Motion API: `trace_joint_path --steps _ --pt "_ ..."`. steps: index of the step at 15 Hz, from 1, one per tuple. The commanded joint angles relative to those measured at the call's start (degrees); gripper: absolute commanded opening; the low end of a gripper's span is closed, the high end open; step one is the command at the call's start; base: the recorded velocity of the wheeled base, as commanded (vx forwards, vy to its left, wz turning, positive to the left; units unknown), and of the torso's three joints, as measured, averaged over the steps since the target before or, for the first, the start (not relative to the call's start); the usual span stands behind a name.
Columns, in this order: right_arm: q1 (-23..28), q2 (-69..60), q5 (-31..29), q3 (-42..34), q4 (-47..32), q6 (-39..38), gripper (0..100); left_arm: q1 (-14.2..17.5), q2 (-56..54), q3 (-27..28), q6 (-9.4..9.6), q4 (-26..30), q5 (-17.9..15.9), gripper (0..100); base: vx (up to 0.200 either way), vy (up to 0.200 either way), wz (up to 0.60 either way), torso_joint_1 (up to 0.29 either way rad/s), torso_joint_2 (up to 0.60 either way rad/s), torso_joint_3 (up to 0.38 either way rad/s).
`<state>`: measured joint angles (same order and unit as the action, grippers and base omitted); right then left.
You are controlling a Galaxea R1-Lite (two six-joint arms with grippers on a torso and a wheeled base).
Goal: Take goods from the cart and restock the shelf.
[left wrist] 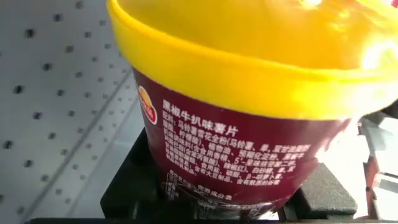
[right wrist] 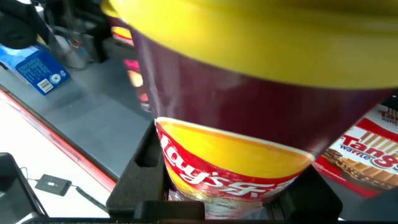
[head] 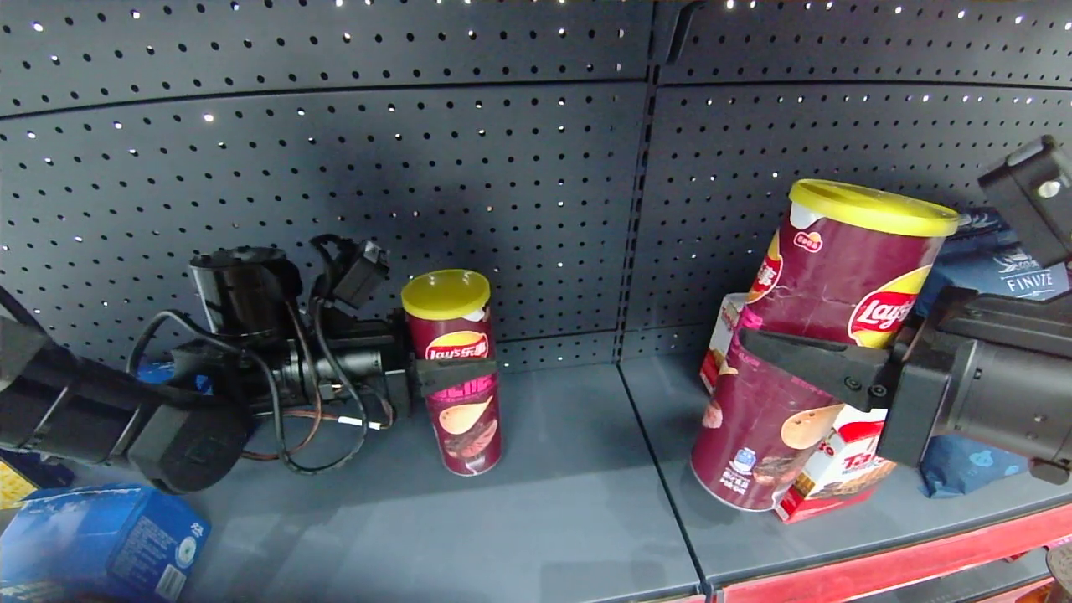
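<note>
My left end effector (head: 452,370) is closed on the small can (head: 459,423) of chips. It grips the maroon body at about the middle, below the yellow lid, and in the left wrist view the can (left wrist: 249,134) sits between the dark pads (left wrist: 127,183). This can stands upright with its base at the grey shelf (head: 569,502), close to the pegboard wall (head: 469,167); I cannot tell if the base presses fully on the board. The left arm lies low and nearly level, coming in from the left side above the shelf. My right end effector (head: 783,347) is clamped on the large can (head: 837,276) around its middle. The large can is tilted, with its yellow lid toward the right and its lower edge at the shelf. The right arm comes in from the right edge, also nearly level. A red and white box (head: 837,473) is just behind the large can and mostly hidden by it, and I cannot tell if they touch. Blue packs (head: 997,260) lie behind the right arm, partly covered. A blue box (head: 92,540) at the lower left corner is cut off by the frame.
</note>
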<state>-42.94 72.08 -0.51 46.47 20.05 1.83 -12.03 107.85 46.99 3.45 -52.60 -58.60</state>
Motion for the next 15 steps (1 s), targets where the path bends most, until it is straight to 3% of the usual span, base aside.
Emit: trace_joint_path --steps 1,5,8,12,15 --pt "0.0 0.0 0.0 0.0 0.0 0.0 0 -0.1 -4.4 -3.4 -0.11 0.0 -0.5 0 0.0 0.0 0.0 0.0 0.0 0.0" --pt "-0.1 0.0 0.0 0.0 0.0 0.0 0 -0.5 -9.4 -8.9 -0.02 -0.1 -3.2 0 0.0 0.0 0.0 0.0 0.0 0.0" --pt "-0.1 0.0 -0.1 0.0 0.0 0.0 0 -2.3 -13.0 -14.2 0.15 -0.3 -3.4 0 0.0 0.0 0.0 0.0 0.0 0.0" --pt "-0.1 0.0 -0.1 0.0 0.0 0.0 0 -2.3 -13.1 -19.7 -0.11 -7.5 -3.4 0 0.0 0.0 0.0 0.0 0.0 0.0" --pt "-0.1 -0.1 -0.1 0.0 0.0 0.0 0 -2.3 -13.4 -23.2 0.15 -8.6 -3.5 0 0.0 0.0 0.0 0.0 0.0 0.0"
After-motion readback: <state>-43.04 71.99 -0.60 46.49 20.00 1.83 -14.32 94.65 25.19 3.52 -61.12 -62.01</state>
